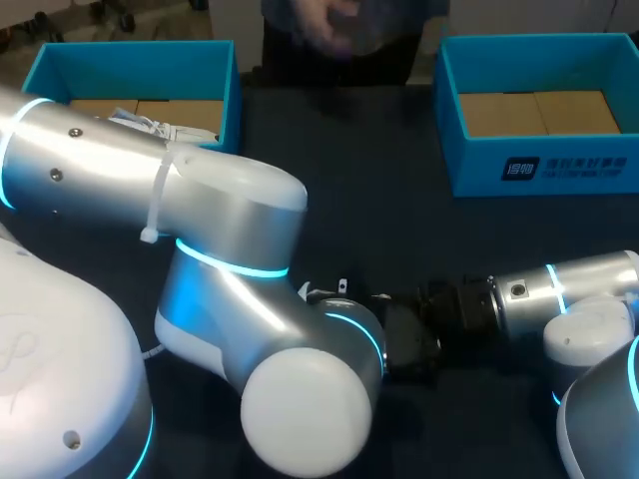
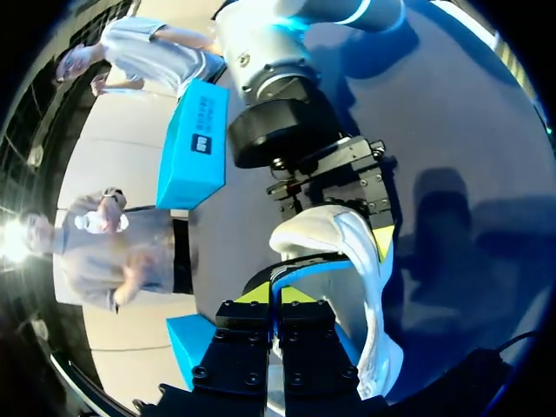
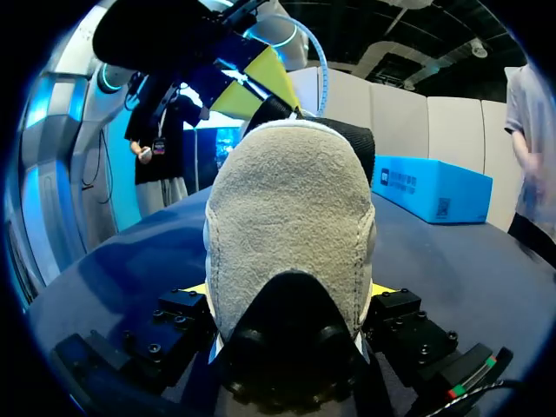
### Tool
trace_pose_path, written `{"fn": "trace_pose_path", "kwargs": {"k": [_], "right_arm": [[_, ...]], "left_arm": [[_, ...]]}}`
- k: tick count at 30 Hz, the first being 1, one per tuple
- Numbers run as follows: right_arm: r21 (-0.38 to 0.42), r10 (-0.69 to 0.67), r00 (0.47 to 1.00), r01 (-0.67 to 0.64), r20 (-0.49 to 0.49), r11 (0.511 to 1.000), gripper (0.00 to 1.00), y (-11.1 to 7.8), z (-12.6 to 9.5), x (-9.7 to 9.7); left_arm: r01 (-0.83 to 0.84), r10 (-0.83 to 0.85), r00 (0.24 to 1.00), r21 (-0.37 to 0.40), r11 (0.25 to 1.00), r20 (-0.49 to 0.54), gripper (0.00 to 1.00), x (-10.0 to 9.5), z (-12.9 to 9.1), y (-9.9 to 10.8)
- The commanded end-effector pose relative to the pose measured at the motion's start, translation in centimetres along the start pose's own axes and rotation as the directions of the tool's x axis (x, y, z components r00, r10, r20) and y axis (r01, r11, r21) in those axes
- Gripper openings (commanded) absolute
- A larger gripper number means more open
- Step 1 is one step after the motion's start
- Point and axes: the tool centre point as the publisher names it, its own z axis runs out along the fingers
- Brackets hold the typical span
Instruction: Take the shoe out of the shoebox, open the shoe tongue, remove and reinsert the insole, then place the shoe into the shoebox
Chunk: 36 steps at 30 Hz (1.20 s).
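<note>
The shoe point(image 3: 291, 226) is out of its box, low over the table point(image 1: 359, 200) at the near middle and well apart from both shoeboxes. The right gripper point(image 3: 288, 288) clamps its sides near the heel, and the left gripper point(image 2: 280, 295) has its yellow tips drawn narrow, nipping a thin part at the shoe's opening. I cannot tell whether that part is the tongue or the insole. The risk, as I judge it, lies in the two arms working against each other. A pull from the left could drag the soft upper through the right fingers and twist the shoe loose, or the thin part could slip from the tips. As for writing, the right shoebox point(image 1: 544, 170) bears a black logo block and a line of print on its front wall, too small to make out; the left shoebox point(image 1: 60, 65) shows none.
</note>
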Motion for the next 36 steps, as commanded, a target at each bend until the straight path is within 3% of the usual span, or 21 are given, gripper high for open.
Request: {"fn": "trace_pose_path", "kwargs": {"k": [1,14,15,17,18,21,36], "right_arm": [[0.004,0.0,1.0,0.0,0.001,1.0,0.0,0.1,0.1,0.1],[0.004,0.0,1.0,0.0,0.001,1.0,0.0,0.1,0.1,0.1],[0.004,0.0,1.0,0.0,0.001,1.0,0.0,0.1,0.1,0.1],[0.004,0.0,1.0,0.0,0.001,1.0,0.0,0.1,0.1,0.1],[0.004,0.0,1.0,0.0,0.001,1.0,0.0,0.1,0.1,0.1],[0.004,0.0,1.0,0.0,0.001,1.0,0.0,0.1,0.1,0.1],[0.004,0.0,1.0,0.0,0.001,1.0,0.0,0.1,0.1,0.1]], "left_arm": [[0.04,-0.039,0.999,0.013,0.999,-0.002,0.0,-0.5,-0.1,0.6],[0.098,-0.098,0.995,0.035,0.995,-0.014,0.0,-0.5,-0.4,1.4],[0.09,-0.089,0.996,0.036,0.995,-0.018,0.21,-0.4,-0.4,1.4],[0.058,-0.057,0.998,0.045,0.997,-0.023,0.33,-0.3,-0.4,1.3],[0.042,-0.041,0.999,0.045,0.998,-0.018,0.45,-0.1,-0.4,1.2],[-0.01,0.011,1.0,0.05,0.999,-0.012,0.49,0.0,-0.6,0.8],[-0.262,0.264,0.964,0.076,0.962,-0.013,0.47,-0.2,-1.6,-0.5]]}}
